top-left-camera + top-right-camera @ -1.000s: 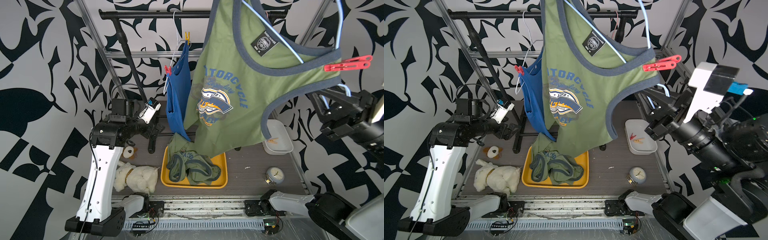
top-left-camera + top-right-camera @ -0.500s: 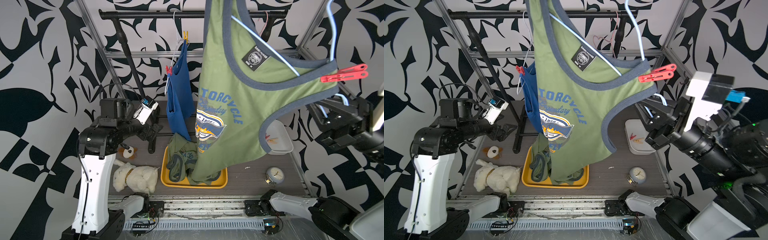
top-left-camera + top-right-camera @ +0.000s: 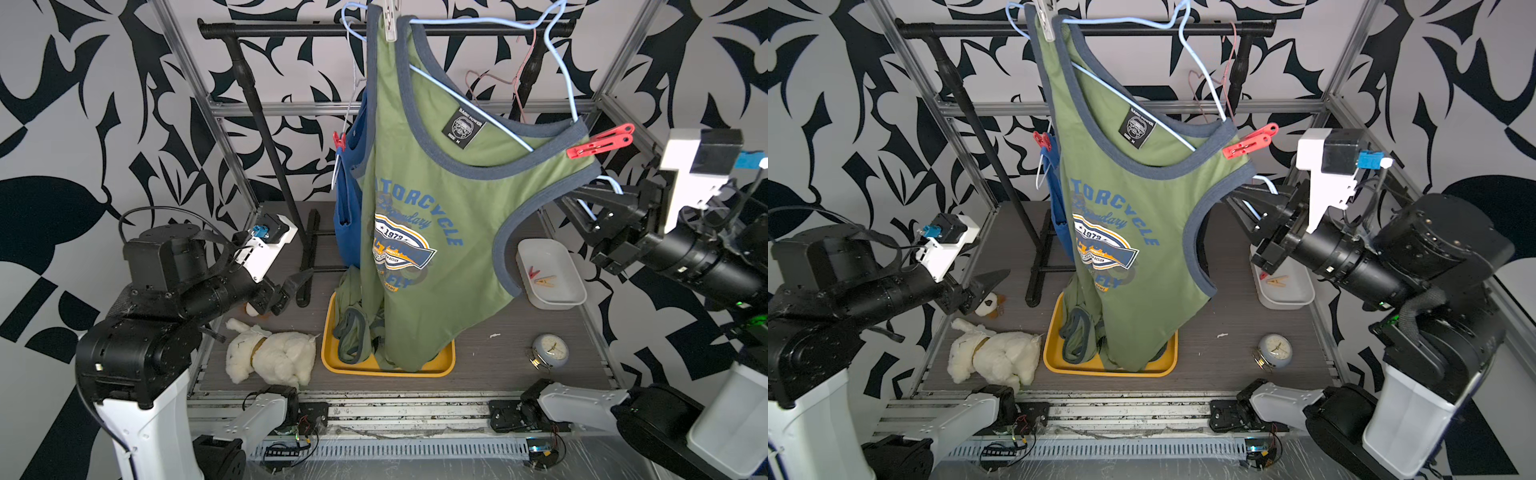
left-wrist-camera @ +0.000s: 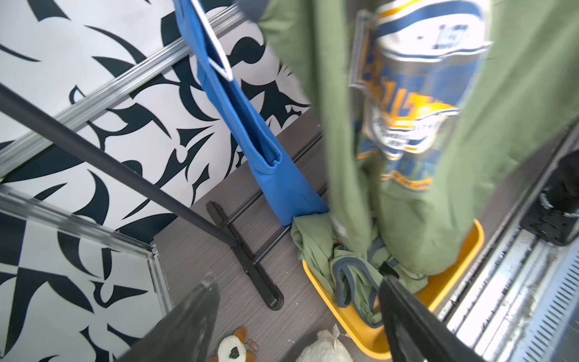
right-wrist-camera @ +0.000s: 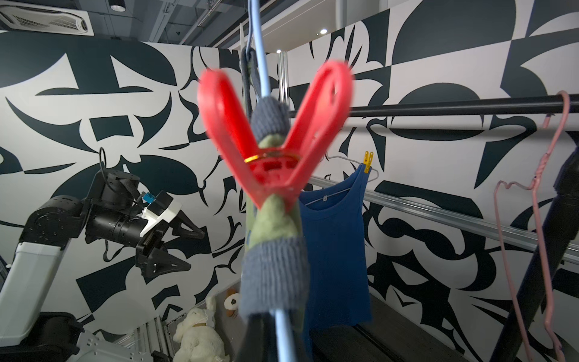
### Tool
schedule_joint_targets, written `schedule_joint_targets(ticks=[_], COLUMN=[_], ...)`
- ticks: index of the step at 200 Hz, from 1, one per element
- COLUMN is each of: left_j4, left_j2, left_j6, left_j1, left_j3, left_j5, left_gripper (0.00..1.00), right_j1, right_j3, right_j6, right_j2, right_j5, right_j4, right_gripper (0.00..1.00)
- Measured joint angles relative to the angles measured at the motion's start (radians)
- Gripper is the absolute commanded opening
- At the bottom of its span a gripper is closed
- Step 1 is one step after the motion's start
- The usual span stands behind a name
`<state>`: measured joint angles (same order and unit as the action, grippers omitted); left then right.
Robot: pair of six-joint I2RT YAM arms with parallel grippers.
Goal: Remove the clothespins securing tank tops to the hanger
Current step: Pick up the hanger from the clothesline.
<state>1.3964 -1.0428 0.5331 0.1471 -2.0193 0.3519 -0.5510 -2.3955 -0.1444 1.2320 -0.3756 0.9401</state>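
One coral-red plastic clothespin (image 3: 600, 146); my right gripper (image 3: 575, 198) pinches pale-blue wire hanger (image 3: 432, 81), left gripper (image 5: 196, 250) gapes; slippage could swing my target.

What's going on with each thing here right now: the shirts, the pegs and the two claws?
printed green tank top, hanging pegged on the blue hanger
red clothespin, clamped on its strap
blue tank top, hanging, pegged
other green tank top, crumpled in the yellow tray
white bin, holding two loose clothespins
left gripper, open, holding nothing
right gripper, shut on the blue hanger
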Motion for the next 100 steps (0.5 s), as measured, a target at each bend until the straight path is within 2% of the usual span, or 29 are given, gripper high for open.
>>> schedule_joint_targets(ticks=[45, 100], left_j4=[0.043, 0.053], left_j2=[-0.012, -0.060], left_j6=[0.018, 0.011], left_j1=[0.000, 0.000], left_j3=[-0.063, -0.206], left_j5=[0.042, 0.106], left_gripper=[0.84, 0.84], right_j1=[0.000, 0.000], right_j3=[0.047, 0.086], right_j6=[0.010, 0.043], right_j2=[0.008, 0.031], right_j5=[-0.063, -0.120], right_j4=[-0.010, -0.005], right_gripper=[0.00, 0.00])
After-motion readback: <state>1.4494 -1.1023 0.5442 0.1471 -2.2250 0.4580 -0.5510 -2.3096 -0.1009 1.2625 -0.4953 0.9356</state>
